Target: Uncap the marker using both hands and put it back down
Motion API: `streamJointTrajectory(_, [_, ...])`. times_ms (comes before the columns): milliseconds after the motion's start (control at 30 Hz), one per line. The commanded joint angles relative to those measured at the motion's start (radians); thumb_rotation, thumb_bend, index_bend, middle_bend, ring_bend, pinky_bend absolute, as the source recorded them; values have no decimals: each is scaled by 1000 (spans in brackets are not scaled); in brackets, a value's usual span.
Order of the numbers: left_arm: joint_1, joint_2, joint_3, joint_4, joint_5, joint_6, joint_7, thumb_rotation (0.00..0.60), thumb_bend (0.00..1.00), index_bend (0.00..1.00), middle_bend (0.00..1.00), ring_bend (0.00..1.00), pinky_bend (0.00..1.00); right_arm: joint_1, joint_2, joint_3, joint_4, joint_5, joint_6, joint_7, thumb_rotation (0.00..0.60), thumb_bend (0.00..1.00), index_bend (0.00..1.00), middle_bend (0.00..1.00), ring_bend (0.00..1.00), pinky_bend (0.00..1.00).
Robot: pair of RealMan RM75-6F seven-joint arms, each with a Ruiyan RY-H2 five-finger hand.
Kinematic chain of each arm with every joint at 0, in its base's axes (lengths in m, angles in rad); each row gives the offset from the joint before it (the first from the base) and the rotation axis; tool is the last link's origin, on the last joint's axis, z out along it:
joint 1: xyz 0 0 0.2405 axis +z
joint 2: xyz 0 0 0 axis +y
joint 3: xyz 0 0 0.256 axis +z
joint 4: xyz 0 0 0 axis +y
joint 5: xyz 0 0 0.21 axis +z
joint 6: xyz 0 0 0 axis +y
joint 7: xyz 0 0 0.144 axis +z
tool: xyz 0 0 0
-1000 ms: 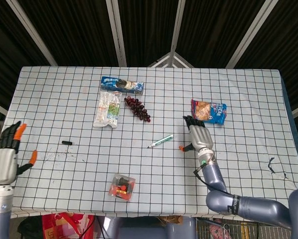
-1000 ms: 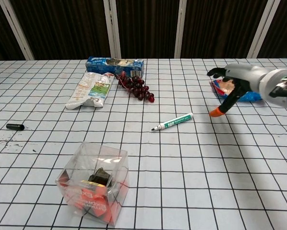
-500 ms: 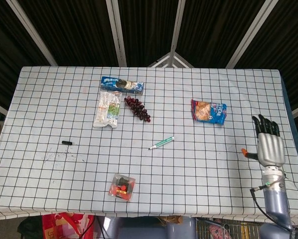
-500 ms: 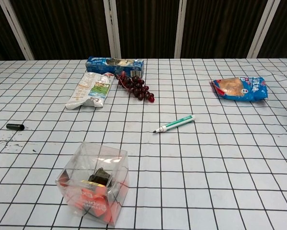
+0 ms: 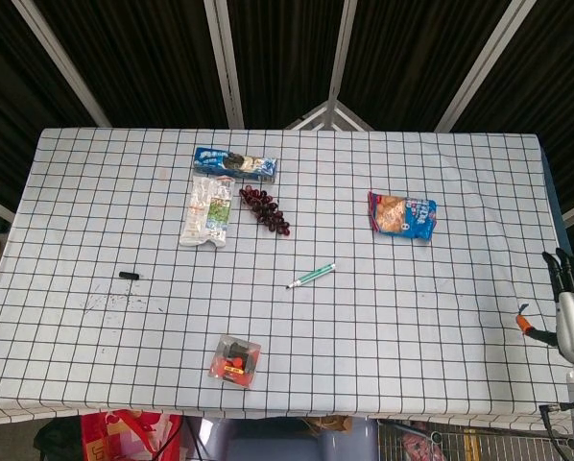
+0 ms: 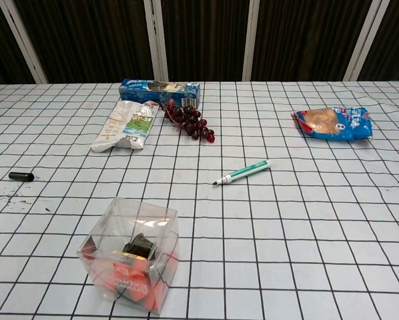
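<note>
A: Mid-table, on the checked cloth: the marker [image 5: 311, 277] lies flat, bare dark tip toward the near left, green body angled away to the right. The black cap [image 5: 127, 276] sits by itself, well apart, near the left edge of the table [image 5: 460, 192].

B: So which step is this?

A: Judging by that, the uncapping looks done and the marker is set down. What shows now reads as the retreat. Little seems left beyond parking the arms; if anything more is wanted, it calls for nothing near the marker.

B: Hands?

A: Right hand [image 5: 572, 317] shows only in the head view, at the far right edge beyond the table, fingers pointing up and apart, holding nothing. Left hand is in neither view.

B: Change from a second ago?

A: Then the right hand hovered just right of the marker, and the left hand stood at the left edge. Half a second ago the right hand was pulled out to the right side; now it is further out still. The left is gone. Marker shifted slightly early on; cap has not moved.

B: Other items?

A: Grapes [image 5: 266, 209], snack packets, a clear box [image 5: 235, 360]: untouched.
</note>
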Motion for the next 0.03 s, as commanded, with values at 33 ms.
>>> streamJointTrajectory(33, [1,27,-6,-32,12,1,14,600,527,57,0,0,0,-21,0,-5,11,-47,20,1,600,189,92,0,10,0])
